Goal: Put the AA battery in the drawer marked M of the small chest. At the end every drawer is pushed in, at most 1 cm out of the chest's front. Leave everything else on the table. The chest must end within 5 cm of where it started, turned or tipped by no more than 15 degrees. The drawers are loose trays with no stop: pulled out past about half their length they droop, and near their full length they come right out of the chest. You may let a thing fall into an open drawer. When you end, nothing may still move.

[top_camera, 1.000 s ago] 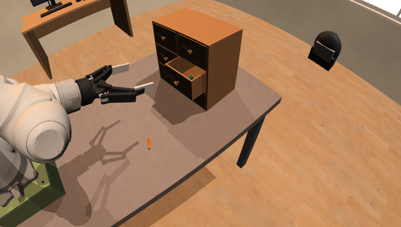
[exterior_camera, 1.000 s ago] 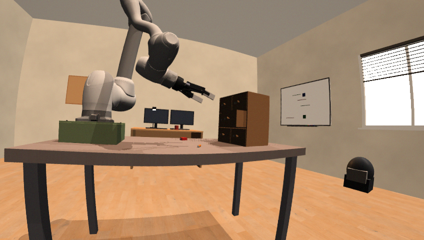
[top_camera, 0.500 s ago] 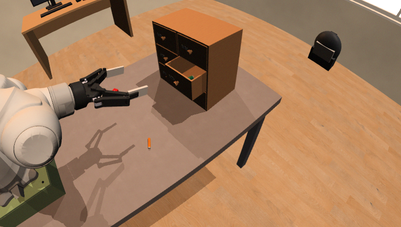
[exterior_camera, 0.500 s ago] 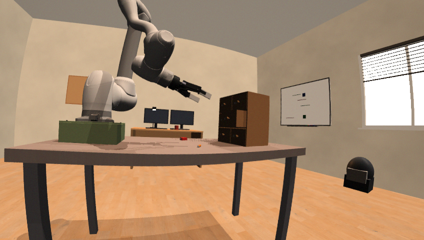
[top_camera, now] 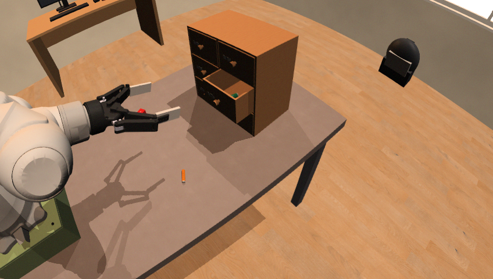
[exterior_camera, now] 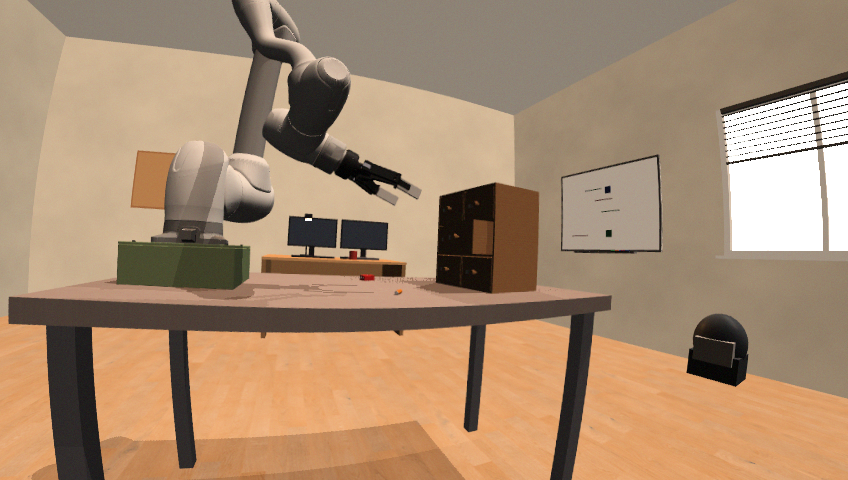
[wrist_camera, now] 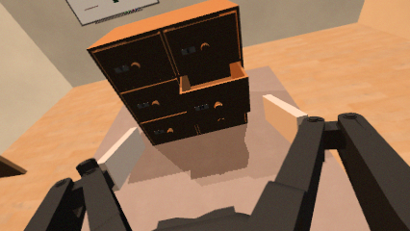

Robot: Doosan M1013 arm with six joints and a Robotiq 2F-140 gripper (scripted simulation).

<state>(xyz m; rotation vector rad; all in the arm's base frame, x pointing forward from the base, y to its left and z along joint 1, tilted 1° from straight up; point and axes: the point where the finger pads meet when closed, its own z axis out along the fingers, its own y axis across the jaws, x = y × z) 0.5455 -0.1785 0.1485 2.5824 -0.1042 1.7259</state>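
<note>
seen from the top, the fingers (top_camera: 168,113) (exterior_camera: 386,196) stand wide open at about 2–3 o'clock from the arm, with nothing between their pale pads. they hang well above the bench (top_camera: 165,221) (exterior_camera: 238,309) (wrist_camera: 164,194), apart from the chest (top_camera: 275,79) (exterior_camera: 516,237) (wrist_camera: 140,86), which stands upright at about 2 o'clock from them. in the exterior view they slant down toward 4 o'clock.

the chest has 3 rows of 2 drawers. the middle-row drawer on the right, facing the front, is pulled out (top_camera: 226,108) (exterior_camera: 482,236) (wrist_camera: 231,98); the other 5 look pushed in. the letters on the labels are too small to read.

inside the open drawer, toward its 5 o'clock corner from the top, sits a small green cylinder (top_camera: 235,95), partly hidden by the wall. a slim orange cylinder (top_camera: 183,175) (exterior_camera: 398,292) with a pale end lies flat on the bench, at about 7 o'clock from the chest. 1 of these 2 may be the aa battery, but i cannot tell which.

a small red object (top_camera: 141,110) (exterior_camera: 367,277) lies on the bench at about 11 o'clock from the orange cylinder; from above, the fingers' linkage partly covers it.
</note>
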